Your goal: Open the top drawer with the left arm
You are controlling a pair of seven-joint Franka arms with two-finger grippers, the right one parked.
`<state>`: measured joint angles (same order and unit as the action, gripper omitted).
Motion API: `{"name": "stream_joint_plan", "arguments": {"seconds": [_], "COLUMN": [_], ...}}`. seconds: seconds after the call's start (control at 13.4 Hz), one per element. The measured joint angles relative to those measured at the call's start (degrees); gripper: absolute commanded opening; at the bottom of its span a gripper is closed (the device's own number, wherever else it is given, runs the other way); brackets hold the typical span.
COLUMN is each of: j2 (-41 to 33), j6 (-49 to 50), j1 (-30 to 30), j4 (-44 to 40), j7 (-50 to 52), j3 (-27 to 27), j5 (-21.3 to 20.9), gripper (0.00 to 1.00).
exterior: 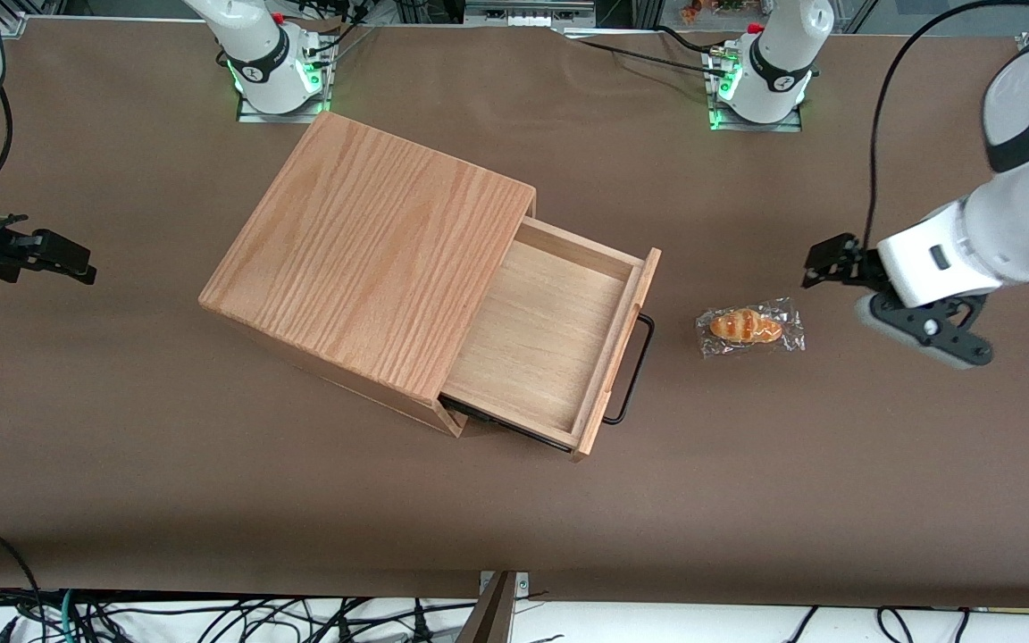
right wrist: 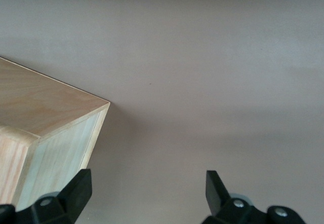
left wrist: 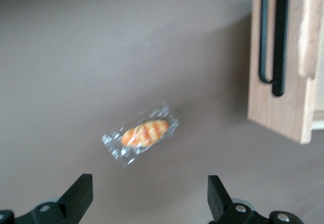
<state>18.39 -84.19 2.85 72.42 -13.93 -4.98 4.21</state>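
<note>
Drawer pulled out, gripper hanging apart

Drawer (exterior: pixel 543 335) stands pulled well out of the cabinet (exterior: pixel 370 259), its pale wooden tray bare inside and open to the front camera. Its flat front faces the working arm's end of the table, and the thin black wire handle (exterior: pixel 635 369) runs along that front; the wrist view shows the same handle (left wrist: pixel 273 36) as a long black loop on the wood. The cabinet sits near the middle of the brown table (exterior: pixel 121 429), turned at an angle.

In front of the drawer, apart from the handle, lies a small bread roll in clear wrap (exterior: pixel 749 327), flat on the table.

The left arm (exterior: pixel 1006 187) reaches in from the working arm's end. Its gripper (exterior: pixel 832 266) hangs above the table near the roll, farther from the drawer than the roll is, touching nothing. In the wrist view the fingers (left wrist: pixel 78 196) stand wide apart with nothing between them, the roll (left wrist: pixel 143 134) lying below.
</note>
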Motion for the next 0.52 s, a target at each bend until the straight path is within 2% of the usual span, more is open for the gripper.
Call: {"name": "stream_joint_plan", "arguments": {"seconds": [0.3,0.52], "j2": [-2.2,-5.4], "j6": [3.1,-1.9], "j1": [-3.3,-3.0], "j4": [0.1,5.3], "j7": [0.4,8.6], "j3": [0.3,0.0], "j5": [-3.6,-4.5], "gripper": [1.0,1.0]}}
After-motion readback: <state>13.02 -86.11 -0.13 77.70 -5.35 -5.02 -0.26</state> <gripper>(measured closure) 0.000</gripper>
